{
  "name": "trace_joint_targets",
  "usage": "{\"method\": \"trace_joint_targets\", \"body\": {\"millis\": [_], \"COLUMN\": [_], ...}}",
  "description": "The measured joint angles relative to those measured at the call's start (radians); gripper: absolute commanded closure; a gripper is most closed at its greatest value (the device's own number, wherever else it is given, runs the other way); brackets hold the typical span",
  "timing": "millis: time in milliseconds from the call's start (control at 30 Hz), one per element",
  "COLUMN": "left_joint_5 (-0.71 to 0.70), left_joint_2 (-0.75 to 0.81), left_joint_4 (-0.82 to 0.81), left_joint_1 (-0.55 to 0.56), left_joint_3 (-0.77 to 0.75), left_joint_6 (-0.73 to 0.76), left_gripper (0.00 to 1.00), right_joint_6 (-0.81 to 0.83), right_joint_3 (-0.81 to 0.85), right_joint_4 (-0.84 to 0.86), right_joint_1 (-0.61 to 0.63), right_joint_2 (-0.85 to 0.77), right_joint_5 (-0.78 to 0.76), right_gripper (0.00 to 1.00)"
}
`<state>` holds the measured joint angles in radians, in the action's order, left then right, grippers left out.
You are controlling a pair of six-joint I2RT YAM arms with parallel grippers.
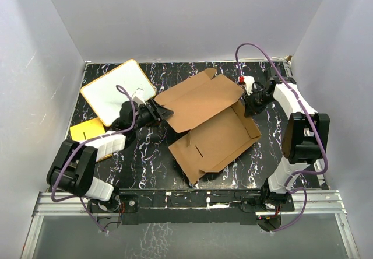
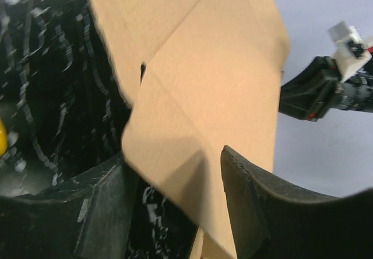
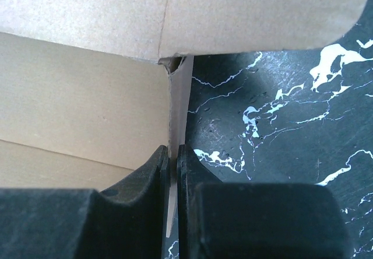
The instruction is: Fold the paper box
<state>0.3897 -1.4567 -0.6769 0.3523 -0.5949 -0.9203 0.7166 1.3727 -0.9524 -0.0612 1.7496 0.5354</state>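
Left end effector [image 2: 175, 158], fingers spread wide, straddles the lid flap of the paper box [image 1: 217, 132] lying open mid-table [image 1: 140, 161]. Across the box, right end effector [image 3: 173, 151] pinches a thin side wall, probably steadying it for folding.

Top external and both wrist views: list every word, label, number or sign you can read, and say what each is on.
No text can be read in any view.
The paper box: plain brown, no print.
The white board: blank.
The yellow sheet: small dark marks, too small to tell whether they are writing.
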Motion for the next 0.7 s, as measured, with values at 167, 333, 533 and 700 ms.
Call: {"method": "trace_joint_targets", "body": {"millis": [167, 333, 533, 700], "left_joint_5": [-0.098, -0.192, -0.298, -0.301], "left_joint_2": [0.12, 0.275, 0.404, 0.433], "left_joint_4": [0.131, 0.222, 0.311, 0.314], "left_joint_1": [0.0, -0.002, -0.005, -0.01], "left_joint_3": [0.047, 0.048, 0.055, 0.09], "left_joint_6": [0.043, 0.118, 0.158, 0.15], "left_gripper": [0.29, 0.14, 0.03, 0.03], "right_joint_6": [-0.024, -0.05, -0.075, -0.09], "right_joint_3": [-0.036, -0.086, -0.145, -0.175], "right_joint_4": [0.037, 0.067, 0.098, 0.124], "right_joint_1": [-0.003, -0.019, -0.034, -0.036], "right_joint_2": [-0.001, -0.008, -0.057, -0.076], "right_joint_5": [-0.015, -0.034, -0.071, -0.089], "right_gripper": [0.92, 0.92, 0.91, 0.9]}}
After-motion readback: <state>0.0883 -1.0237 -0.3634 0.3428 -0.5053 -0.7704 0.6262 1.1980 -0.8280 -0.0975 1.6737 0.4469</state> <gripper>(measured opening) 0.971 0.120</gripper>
